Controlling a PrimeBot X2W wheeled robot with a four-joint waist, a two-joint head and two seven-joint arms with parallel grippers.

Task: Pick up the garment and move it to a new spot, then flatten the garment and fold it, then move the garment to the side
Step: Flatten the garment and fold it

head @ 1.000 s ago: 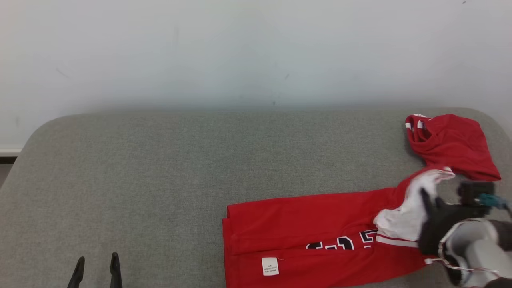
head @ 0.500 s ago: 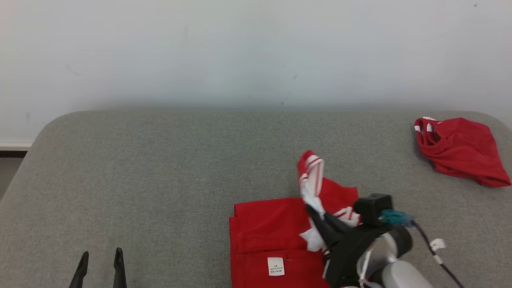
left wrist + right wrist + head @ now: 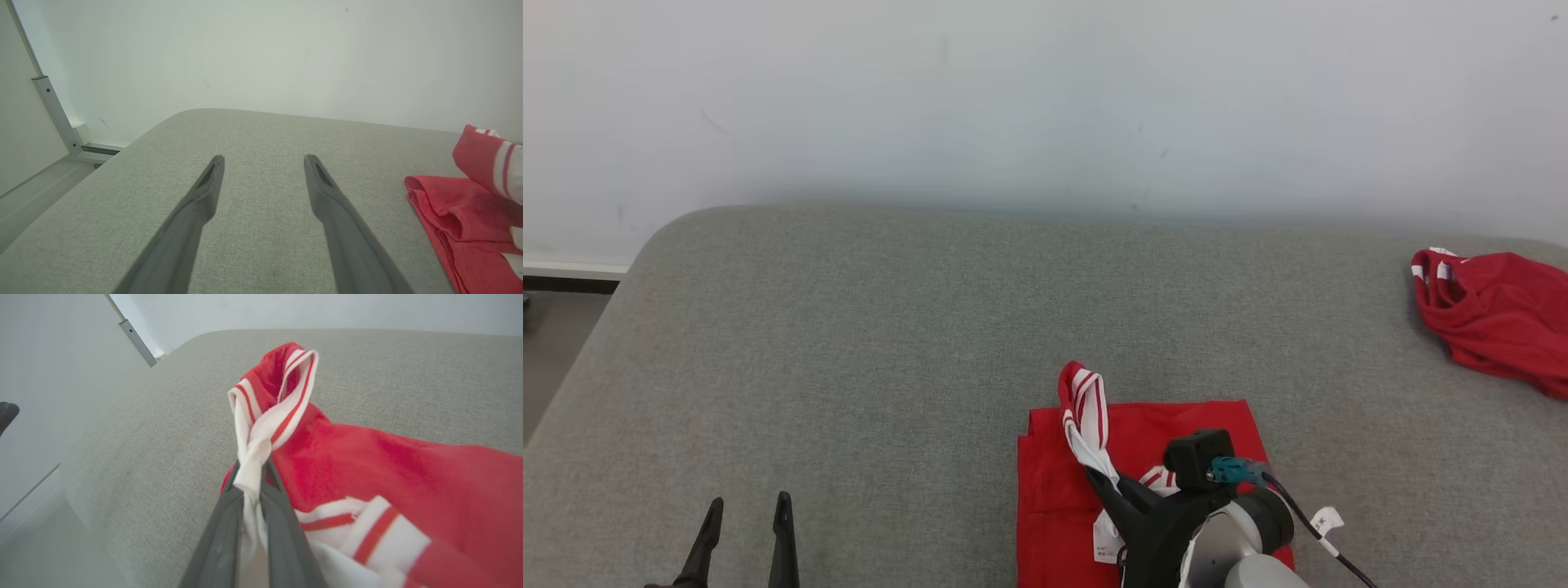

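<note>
Head view: garment [image 3: 1054, 490], striped end upward

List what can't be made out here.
Jersey: head view, near part cut off by the bottom edge and hidden by the right gripper.
Label: head view, print too small.
Second garment: head view, cut off by the right edge.

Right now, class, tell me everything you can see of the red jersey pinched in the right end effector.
The red jersey is soft, thin-looking fabric with white, red-striped trim. Its body lies folded over, roughly rectangular, on the grey padded surface. The right end effector is shut on a bunched band of trim, holding that part raised above the folded body.
</note>
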